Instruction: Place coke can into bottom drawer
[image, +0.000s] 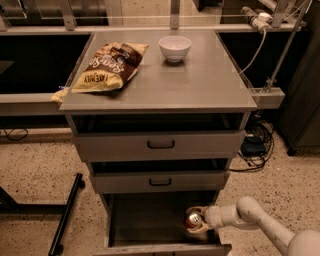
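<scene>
The coke can (192, 220), red with a silver top, is inside the open bottom drawer (150, 220) at its right side. My gripper (196, 220) reaches in from the lower right and is shut on the coke can, its pale fingers on either side of it. I cannot tell whether the can rests on the drawer floor or hangs just above it. The drawer is pulled out, with its grey front edge (160, 249) at the bottom of the view.
Two shallower drawers with black handles (161, 145) sit above, slightly ajar. On the cabinet top (200, 85) lie a chip bag (107, 67) and a white bowl (175, 48). A black stand leg (67, 212) is at the left; cables (255, 145) at the right.
</scene>
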